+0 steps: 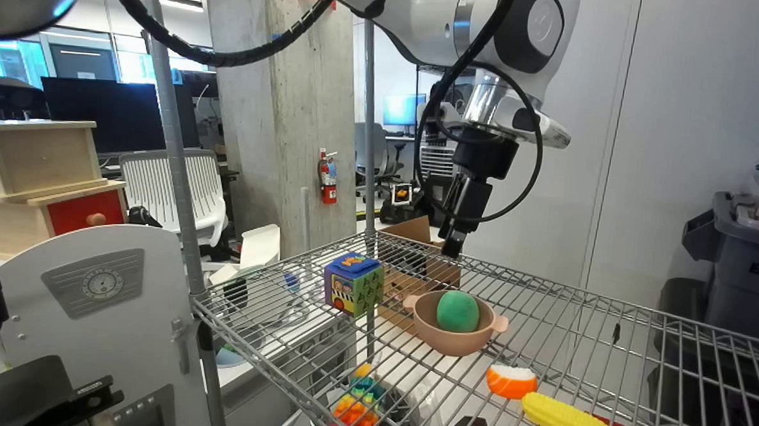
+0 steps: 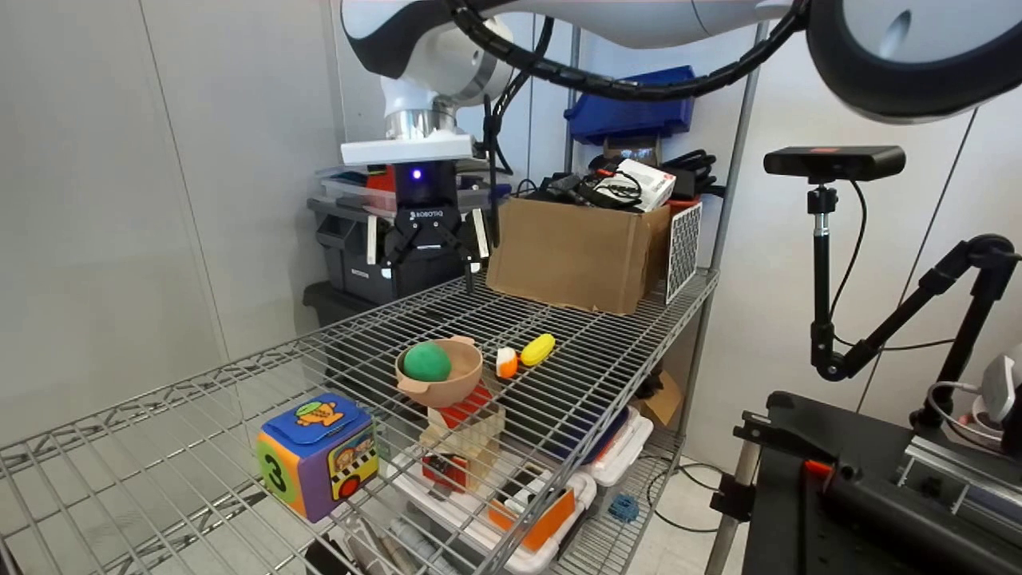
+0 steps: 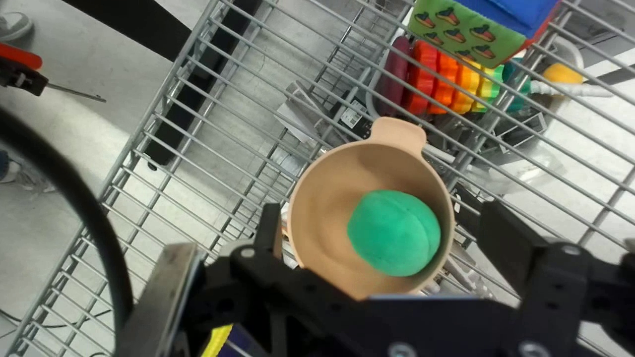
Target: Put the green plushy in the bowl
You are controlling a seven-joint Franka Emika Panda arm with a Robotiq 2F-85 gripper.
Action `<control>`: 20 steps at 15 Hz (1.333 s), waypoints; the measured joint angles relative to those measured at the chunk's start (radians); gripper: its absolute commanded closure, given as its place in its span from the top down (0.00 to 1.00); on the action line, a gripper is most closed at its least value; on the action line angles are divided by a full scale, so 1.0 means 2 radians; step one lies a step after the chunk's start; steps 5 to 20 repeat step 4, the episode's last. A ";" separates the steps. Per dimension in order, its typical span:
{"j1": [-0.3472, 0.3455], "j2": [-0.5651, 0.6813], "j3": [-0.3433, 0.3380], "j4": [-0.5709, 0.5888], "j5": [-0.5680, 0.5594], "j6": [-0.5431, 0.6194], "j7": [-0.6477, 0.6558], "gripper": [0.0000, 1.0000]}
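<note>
The green plushy [image 1: 458,311] lies inside the tan bowl [image 1: 454,344] on the wire shelf. Both also show in an exterior view, the plushy [image 2: 426,362] in the bowl [image 2: 447,391]. In the wrist view the plushy [image 3: 394,233] rests against one side of the bowl's inner wall, and part of the bowl [image 3: 317,213] is hidden by the gripper body. My gripper [image 2: 431,275] is open and empty, raised above the bowl with its fingers spread. In the wrist view the fingers of the gripper [image 3: 382,218] stand wide apart on either side of the bowl.
A multicoloured cube [image 1: 353,282] sits on the shelf beside the bowl. An orange-and-white toy [image 1: 512,381] and a yellow toy [image 1: 569,423] lie on its other side. A cardboard box [image 2: 571,255] stands farther along. Metal posts [image 1: 169,114] rise at the shelf's corners.
</note>
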 measured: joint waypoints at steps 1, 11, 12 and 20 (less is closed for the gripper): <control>0.001 -0.005 0.000 0.000 0.000 -0.001 -0.004 1.00; 0.001 -0.014 0.000 -0.002 0.000 -0.001 -0.008 1.00; 0.001 -0.014 0.000 -0.002 0.000 -0.001 -0.008 1.00; 0.001 -0.014 0.000 -0.002 0.000 -0.001 -0.008 1.00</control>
